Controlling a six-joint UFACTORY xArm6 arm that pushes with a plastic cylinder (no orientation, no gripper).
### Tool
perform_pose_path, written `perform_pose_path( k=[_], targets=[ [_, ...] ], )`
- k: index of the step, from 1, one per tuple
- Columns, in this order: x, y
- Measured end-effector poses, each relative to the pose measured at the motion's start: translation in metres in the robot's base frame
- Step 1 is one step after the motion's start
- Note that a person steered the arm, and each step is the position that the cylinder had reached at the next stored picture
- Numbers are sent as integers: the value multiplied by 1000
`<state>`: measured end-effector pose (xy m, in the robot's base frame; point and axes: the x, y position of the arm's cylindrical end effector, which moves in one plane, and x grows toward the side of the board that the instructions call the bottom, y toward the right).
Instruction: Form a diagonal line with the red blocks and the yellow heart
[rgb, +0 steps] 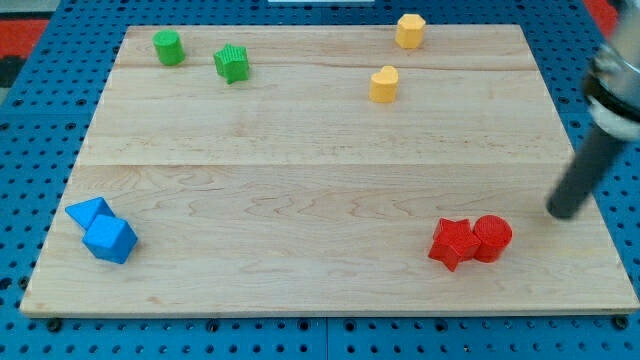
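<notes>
Green cylinder (168, 47) at bench's (300, 200) top-left corner, upright. Green star block (231, 63) just beside it toward view's right, slightly lower, apart from it. Yellow hexagonal block (409, 30) at top edge, right of centre. Blue triangular block (88, 213) and blue cube (111, 240) touching near bottom-left corner, cube lower and to view's right. Bench is light wood planks on blue pegboard (40, 150).

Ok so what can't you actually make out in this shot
- Camera view: my tip shows at the view's right of the red blocks, but the arm above is blurred and cut off by the right edge.
- Red star and red cylinder: touching or just apart, cannot tell.
- Blue triangle: partly hidden behind the blue cube.
</notes>
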<state>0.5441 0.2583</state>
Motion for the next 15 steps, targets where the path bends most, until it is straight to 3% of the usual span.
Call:
perform_pose_path(
  k=[1, 2, 5, 10, 11, 13, 14, 15],
  targets=[
    [63, -24],
    [74, -81],
    [-7, -163],
    [4, -93],
    [-85, -71],
    [-239, -116],
    [-235, -157],
    [-185, -195]
  ],
)
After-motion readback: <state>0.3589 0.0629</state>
